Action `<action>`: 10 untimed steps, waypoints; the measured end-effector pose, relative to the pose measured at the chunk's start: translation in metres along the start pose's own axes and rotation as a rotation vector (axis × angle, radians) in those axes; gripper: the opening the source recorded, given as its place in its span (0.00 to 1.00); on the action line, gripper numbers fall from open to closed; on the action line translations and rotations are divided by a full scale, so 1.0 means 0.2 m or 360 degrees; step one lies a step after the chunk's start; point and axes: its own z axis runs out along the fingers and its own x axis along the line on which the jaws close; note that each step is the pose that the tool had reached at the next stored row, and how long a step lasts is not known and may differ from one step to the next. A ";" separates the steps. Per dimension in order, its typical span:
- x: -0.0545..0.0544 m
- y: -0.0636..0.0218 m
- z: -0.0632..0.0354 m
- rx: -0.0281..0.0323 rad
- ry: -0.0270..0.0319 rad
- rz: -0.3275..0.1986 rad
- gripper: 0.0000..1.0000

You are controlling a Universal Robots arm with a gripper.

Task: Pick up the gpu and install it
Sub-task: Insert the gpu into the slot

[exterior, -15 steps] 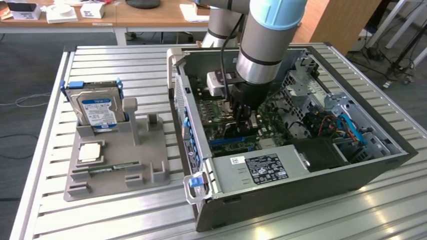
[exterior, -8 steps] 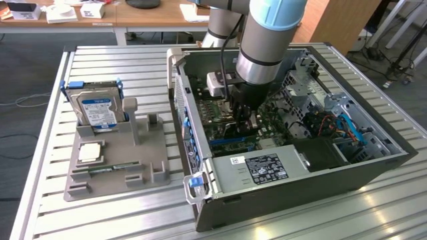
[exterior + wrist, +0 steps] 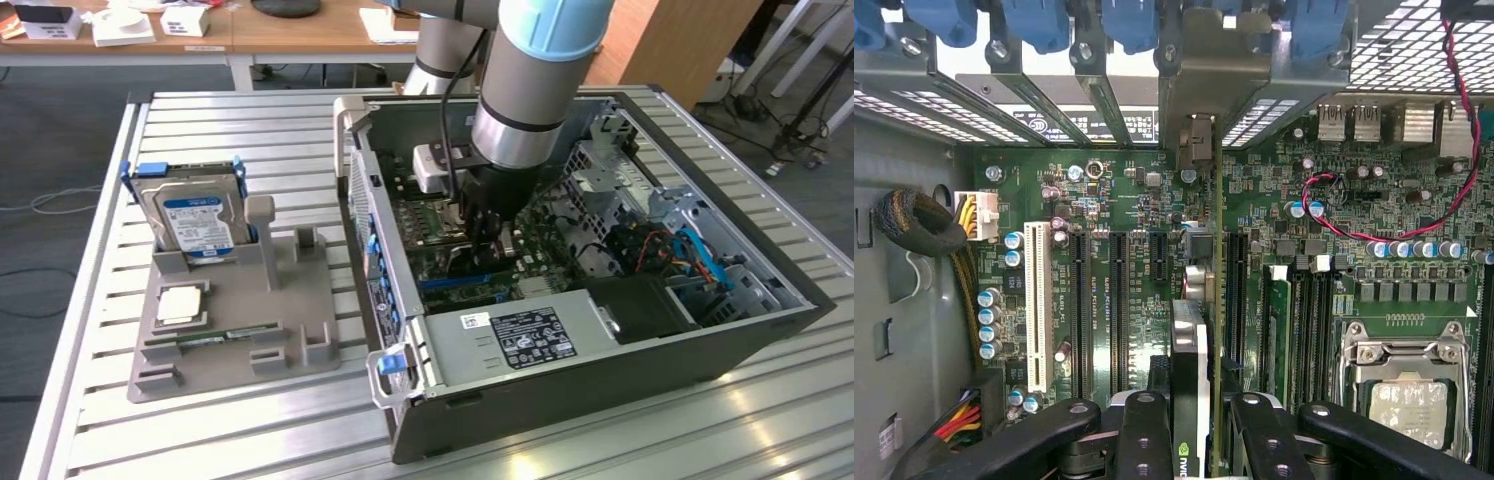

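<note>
On a ribbed metal table (image 3: 267, 440), an open, boxy grey computer case (image 3: 601, 400) is being supported. Above its green, slot-lined motherboard (image 3: 1124, 200), the thin flat dark gpu (image 3: 1189, 350) is being held edge-on, pinched by the gripper (image 3: 1199, 435) between black jointed fingers (image 3: 1144, 435).

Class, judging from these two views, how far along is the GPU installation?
Done: pickup; the gpu is clamped in the gripper inside the computer case. In hand: card held on edge over the motherboard slots. Left: seating unconfirmed; gripper not yet released.
</note>
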 end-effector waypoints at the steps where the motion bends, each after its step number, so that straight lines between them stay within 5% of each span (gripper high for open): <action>1: 0.00 0.000 0.001 0.00000 0.00000 0.0000 0.28; 10: 0.00 0.000 0.004 0.00002 -0.00002 0.0000 0.28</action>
